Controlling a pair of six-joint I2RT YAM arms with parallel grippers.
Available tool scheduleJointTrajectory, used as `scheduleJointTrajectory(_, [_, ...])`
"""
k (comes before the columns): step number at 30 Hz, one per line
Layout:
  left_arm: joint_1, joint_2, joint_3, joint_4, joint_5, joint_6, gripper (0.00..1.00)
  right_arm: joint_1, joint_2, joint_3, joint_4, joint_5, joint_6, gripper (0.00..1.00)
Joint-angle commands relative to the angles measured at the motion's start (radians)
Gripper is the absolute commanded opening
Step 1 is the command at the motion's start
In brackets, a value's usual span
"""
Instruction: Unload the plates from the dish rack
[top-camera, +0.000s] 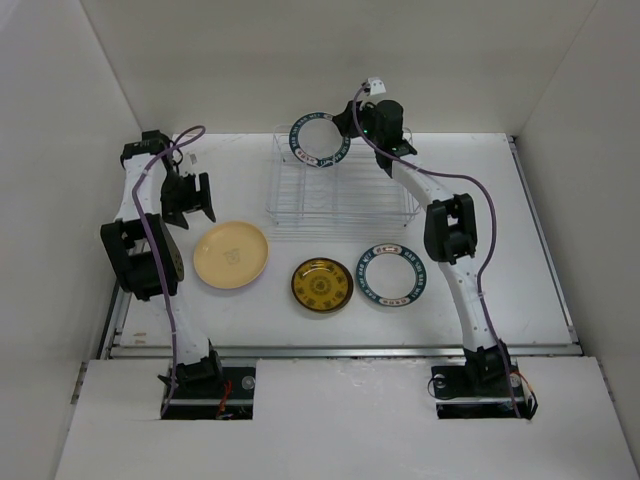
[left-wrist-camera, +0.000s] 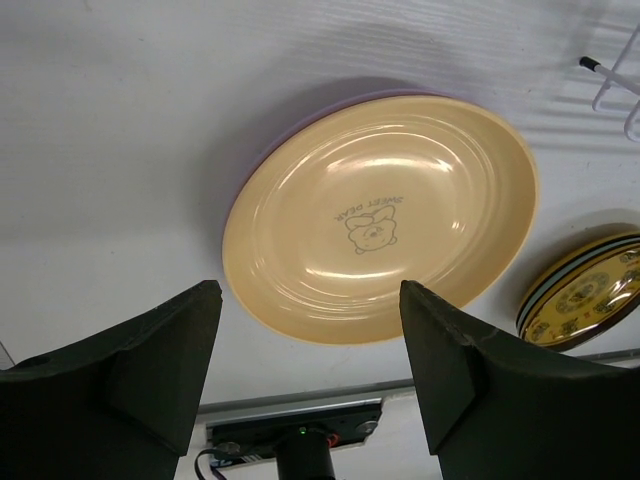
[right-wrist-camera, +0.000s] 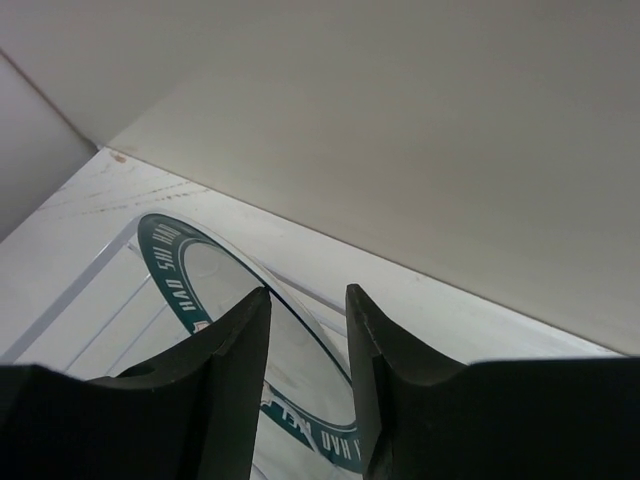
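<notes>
The wire dish rack (top-camera: 340, 195) stands at the back middle. My right gripper (top-camera: 347, 124) is shut on the rim of a teal-rimmed plate (top-camera: 318, 138), holding it tilted over the rack's far left end. The right wrist view shows the rim (right-wrist-camera: 170, 260) crossing between my gripper's fingers (right-wrist-camera: 306, 295). The pale yellow plate (top-camera: 231, 254) lies on the table with a lavender edge (left-wrist-camera: 300, 125) showing under it. My left gripper (top-camera: 190, 198) is open and empty just above it (left-wrist-camera: 308, 300). The dark-gold plate (top-camera: 321, 284) and another teal-rimmed plate (top-camera: 392, 274) lie in front of the rack. No sunburst plate shows.
White walls close in the back and both sides. A metal rail (top-camera: 340, 350) runs along the table's near edge. The rack's other slots look empty. A corner of the rack's wire (left-wrist-camera: 615, 85) shows at the top right of the left wrist view.
</notes>
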Motion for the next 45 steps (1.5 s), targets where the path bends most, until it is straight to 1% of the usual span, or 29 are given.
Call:
scheduleJointTrajectory(1, [-0.01, -0.002, 0.057, -0.04, -0.011, 0.013, 0.69, -0.004, 0.016, 0.037, 0.107, -0.051, 0.003, 0.41])
scheduleJointTrajectory(2, [-0.01, 0.01, 0.095, -0.049, 0.004, 0.027, 0.69, -0.004, 0.016, 0.028, 0.116, -0.051, 0.003, 0.4])
scheduleJointTrajectory(3, [-0.022, 0.032, 0.121, -0.063, 0.013, 0.027, 0.69, -0.004, 0.016, 0.027, 0.116, -0.062, 0.003, 0.36])
scheduleJointTrajectory(4, [-0.038, 0.058, 0.18, -0.087, 0.042, 0.036, 0.69, -0.004, 0.016, 0.018, 0.125, -0.076, 0.003, 0.35])
scheduleJointTrajectory(5, [-0.038, 0.058, 0.181, -0.096, 0.056, 0.036, 0.69, -0.004, 0.016, 0.018, 0.125, -0.076, 0.003, 0.35])
scheduleJointTrajectory(7, [-0.071, 0.098, 0.277, -0.115, 0.105, 0.036, 0.69, -0.004, 0.016, 0.018, 0.125, -0.076, 0.003, 0.35])
scheduleJointTrajectory(9, [-0.097, 0.125, 0.364, -0.115, 0.116, 0.023, 0.7, -0.013, 0.016, 0.009, 0.125, -0.089, 0.003, 0.36])
scheduleJointTrajectory(10, [-0.131, 0.156, 0.392, -0.115, 0.128, 0.023, 0.71, -0.013, 0.016, 0.009, 0.125, -0.1, 0.003, 0.4])
scheduleJointTrajectory(12, [-0.173, 0.191, 0.449, -0.106, 0.129, -0.002, 0.72, -0.022, 0.026, 0.0, 0.125, -0.1, 0.003, 0.41])
scheduleJointTrajectory(13, [-0.196, 0.226, 0.503, -0.106, 0.129, -0.002, 0.72, -0.022, 0.026, 0.0, 0.113, -0.1, 0.003, 0.41])
scheduleJointTrajectory(14, [-0.24, 0.243, 0.526, -0.097, 0.129, -0.011, 0.72, -0.022, 0.026, 0.0, 0.102, -0.1, 0.003, 0.41])
scheduleJointTrajectory(17, [-0.314, 0.279, 0.557, -0.049, 0.129, -0.039, 0.75, -0.022, 0.035, 0.0, 0.081, -0.122, 0.003, 0.44])
scheduleJointTrajectory(19, [-0.34, 0.291, 0.557, 0.014, 0.118, -0.062, 0.76, -0.022, 0.035, 0.009, 0.07, -0.122, 0.003, 0.44])
scheduleJointTrajectory(21, [-0.369, 0.322, 0.557, 0.058, 0.097, -0.076, 0.76, -0.022, 0.035, 0.03, 0.038, -0.112, 0.012, 0.47])
scheduleJointTrajectory(22, [-0.378, 0.331, 0.557, 0.068, 0.081, -0.088, 0.76, -0.022, 0.045, 0.041, 0.023, -0.112, 0.012, 0.49])
scheduleJointTrajectory(25, [-0.391, 0.369, 0.557, 0.087, 0.035, -0.111, 0.75, -0.022, 0.046, 0.063, -0.05, -0.112, 0.054, 0.49])
scheduleJointTrajectory(27, [-0.391, 0.4, 0.566, 0.088, 0.026, -0.137, 0.69, -0.022, 0.046, 0.063, -0.083, -0.126, 0.068, 0.49])
scheduleJointTrajectory(28, [-0.391, 0.4, 0.575, 0.088, 0.026, -0.148, 0.65, -0.022, 0.046, 0.063, -0.083, -0.135, 0.087, 0.47])
scheduleJointTrajectory(29, [-0.391, 0.414, 0.575, 0.088, 0.026, -0.148, 0.54, -0.022, 0.046, 0.063, -0.083, -0.135, 0.098, 0.45])
scheduleJointTrajectory(30, [-0.391, 0.414, 0.575, 0.088, 0.026, -0.148, 0.49, -0.022, 0.046, 0.054, -0.083, -0.135, 0.098, 0.42])
scheduleJointTrajectory(32, [-0.391, 0.423, 0.575, 0.088, 0.026, -0.148, 0.4, -0.022, 0.046, 0.054, -0.083, -0.135, 0.135, 0.34])
scheduleJointTrajectory(33, [-0.4, 0.423, 0.575, 0.088, 0.026, -0.148, 0.31, -0.022, 0.046, 0.054, -0.07, -0.146, 0.147, 0.3])
scheduleJointTrajectory(34, [-0.4, 0.432, 0.566, 0.088, 0.035, -0.148, 0.25, -0.022, 0.046, 0.054, -0.051, -0.146, 0.16, 0.26])
scheduleJointTrajectory(35, [-0.4, 0.432, 0.566, 0.088, 0.035, -0.148, 0.19, -0.022, 0.046, 0.054, -0.042, -0.146, 0.172, 0.18])
scheduleJointTrajectory(36, [-0.4, 0.432, 0.557, 0.088, 0.035, -0.148, 0.07, -0.022, 0.046, 0.054, -0.019, -0.161, 0.184, 0.15])
scheduleJointTrajectory(37, [-0.4, 0.432, 0.557, 0.088, 0.044, -0.158, 0.02, -0.022, 0.046, 0.044, -0.005, -0.171, 0.184, 0.13])
scheduleJointTrajectory(38, [-0.4, 0.432, 0.546, 0.088, 0.044, -0.158, 0.0, -0.022, 0.035, 0.044, 0.011, -0.171, 0.193, 0.09])
scheduleJointTrajectory(41, [-0.4, 0.432, 0.523, 0.088, 0.069, -0.181, 0.0, -0.022, -0.011, 0.005, 0.077, -0.182, 0.203, 0.0])
scheduleJointTrajectory(45, [-0.4, 0.432, 0.514, 0.078, 0.08, -0.22, 0.0, -0.022, -0.077, -0.041, 0.136, -0.169, 0.224, 0.0])
